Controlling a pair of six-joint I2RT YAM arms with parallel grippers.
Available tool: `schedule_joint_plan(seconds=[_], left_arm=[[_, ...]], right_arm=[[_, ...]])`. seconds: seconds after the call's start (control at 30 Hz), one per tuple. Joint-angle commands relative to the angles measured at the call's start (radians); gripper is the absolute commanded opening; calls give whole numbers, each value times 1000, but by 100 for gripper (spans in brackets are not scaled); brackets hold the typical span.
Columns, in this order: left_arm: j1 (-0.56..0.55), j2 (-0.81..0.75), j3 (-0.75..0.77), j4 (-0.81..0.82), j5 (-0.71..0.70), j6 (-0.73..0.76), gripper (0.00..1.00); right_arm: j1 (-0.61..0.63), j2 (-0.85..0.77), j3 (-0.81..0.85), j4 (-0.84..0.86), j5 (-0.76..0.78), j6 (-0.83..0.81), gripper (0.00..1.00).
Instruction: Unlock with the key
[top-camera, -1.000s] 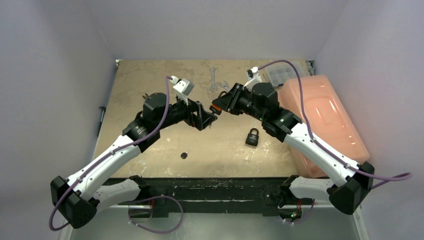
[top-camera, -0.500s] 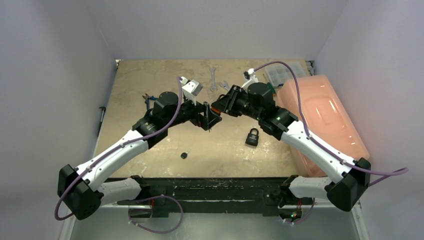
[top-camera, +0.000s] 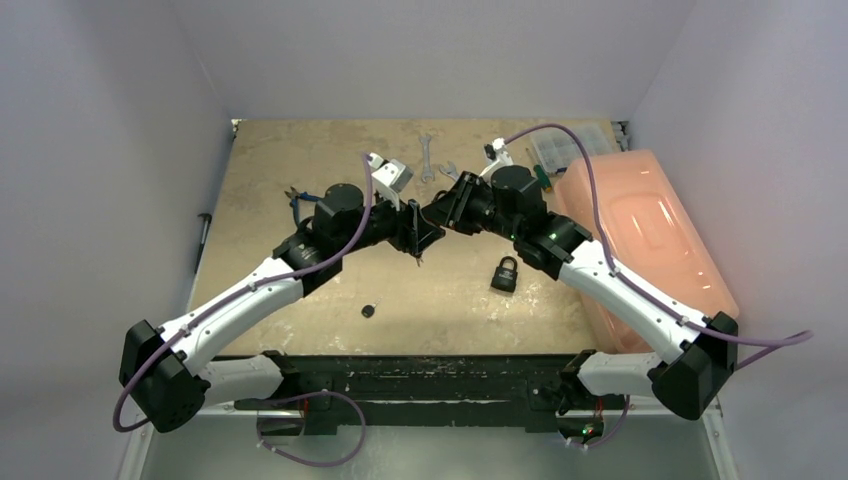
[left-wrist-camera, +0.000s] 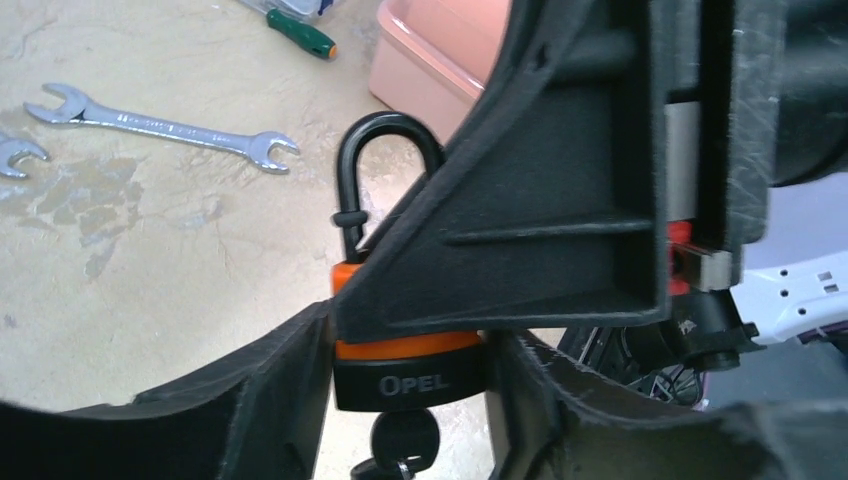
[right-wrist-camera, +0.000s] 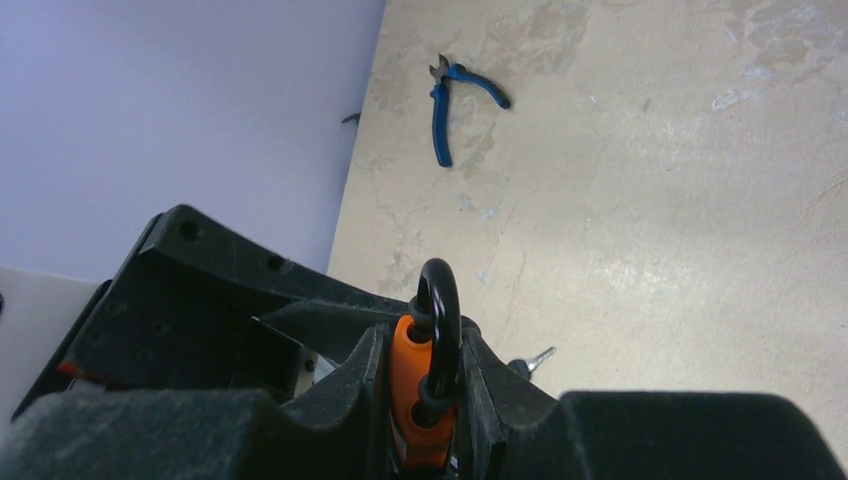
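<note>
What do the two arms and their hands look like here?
Left arm and right arm: white link shells, black joints and bases, a purple cable looping along each. Left hand and right hand: matte black, wedge-shaped fingers.

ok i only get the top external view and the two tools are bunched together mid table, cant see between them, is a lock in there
observer: yes, the left wrist view shows an orange-and-black padlock marked OPEL between the fingers of the left tool.
operator: key in it or not
observer: a key sits in the keyhole on the underside of the body.
operator: shackle popped
observer: it looks popped open. One leg of the shackle runs down into the body, and the other is hidden behind a finger of the right tool.
</note>
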Motion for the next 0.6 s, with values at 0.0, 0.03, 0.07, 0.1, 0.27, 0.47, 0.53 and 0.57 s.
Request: schedule_joint_plan(seconds=[0.0, 0.03, 0.07, 0.1, 0.27, 0.47, 0.53, 0.57], left_arm=[[-12, 11, 39, 51, -14, 22, 47], [-13, 11, 39, 51, -11, 23, 39], [-13, 12, 40, 52, -8, 22, 29], [-13, 13, 39, 52, -8, 23, 16], [-13, -4, 24, 47, -9, 26, 0], [-12, -49, -20, 49, -24, 38, 0], [-12, -62, -25, 44, -25, 42, 0], [-13, -67, -27, 41, -25, 43, 0]], right_arm=[[11, 2, 56, 53, -32, 22, 0], [12, 3, 53, 57, -37, 23, 0], [13, 4, 48, 64, -41, 25, 0], [14, 4, 42, 73, -47, 27, 0], [14, 1, 30, 79, -57, 27, 26], [14, -6, 52, 28, -27, 13, 95], [14, -14, 61, 15, -13, -8, 96], [13, -19, 66, 5, 3, -17, 96]])
